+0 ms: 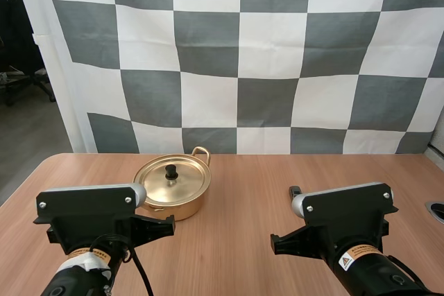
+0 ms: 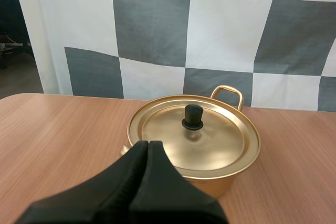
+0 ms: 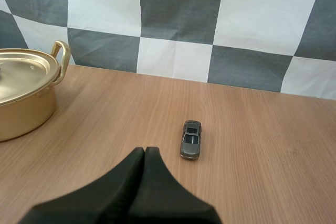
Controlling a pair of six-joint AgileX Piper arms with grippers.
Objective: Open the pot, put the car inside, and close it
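Hiding most of car [image 3: 191,140]: right arm [image 1: 345,211]; lid [image 2: 194,137] covers pot [image 2: 223,179] interior.

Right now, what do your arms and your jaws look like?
My left arm and right arm are both black. Each has a wide, flat black bracket with small silver screws and a rounded grey end. Each also carries a small white and yellow sticker, and the right one shows a warning triangle. My jaws are smooth matte black and narrow to a wedge.
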